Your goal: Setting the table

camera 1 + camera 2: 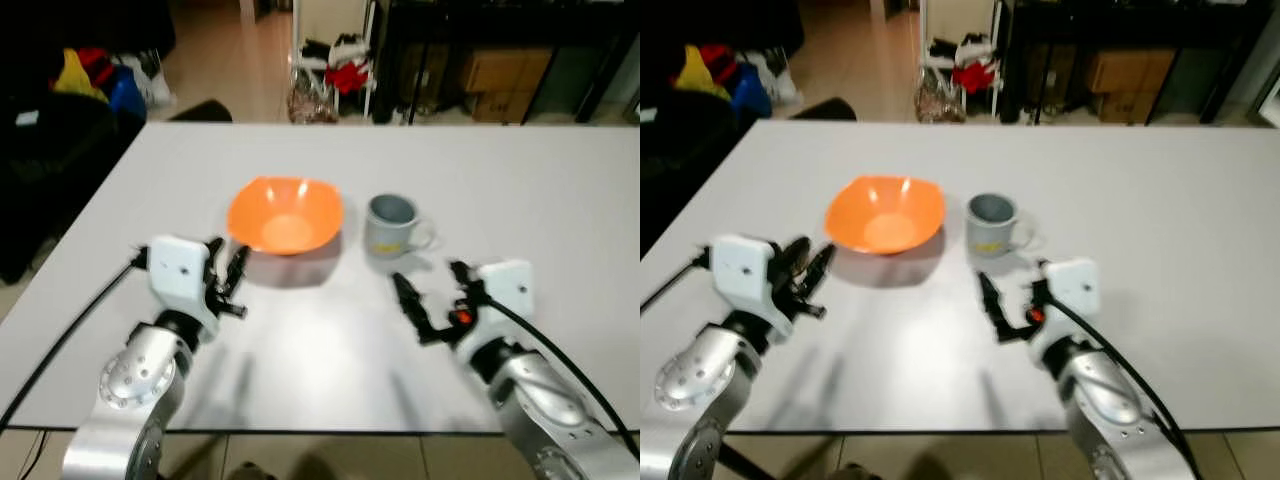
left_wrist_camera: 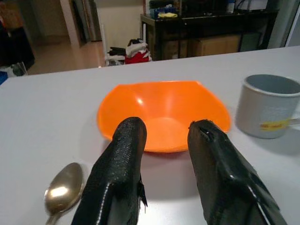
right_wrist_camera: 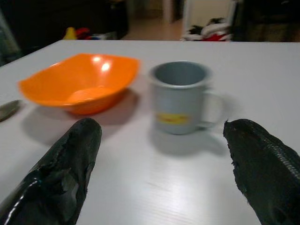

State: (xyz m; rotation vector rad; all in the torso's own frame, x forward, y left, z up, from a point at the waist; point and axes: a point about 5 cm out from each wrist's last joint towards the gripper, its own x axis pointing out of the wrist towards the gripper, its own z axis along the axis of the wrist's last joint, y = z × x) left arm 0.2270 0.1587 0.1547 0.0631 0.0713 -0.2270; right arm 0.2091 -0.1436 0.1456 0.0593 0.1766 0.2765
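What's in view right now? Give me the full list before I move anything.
table: one, white, under everything.
bowl: one, orange, mid-table, upright.
mug: one, grey with a yellow mark, just to the robot's right of the bowl, handle pointing away from the bowl.
spoon: one, metal, on the table near the bowl, beside the left gripper's fingers.
clutter: clothes and bags on the floor beyond the table, red, white and dark.
shelf: one, dark, against the far wall, holding cardboard boxes.
left gripper: over the table before the bowl, fingers slightly apart, empty.
right gripper: over the table before the mug, fingers wide apart, empty.
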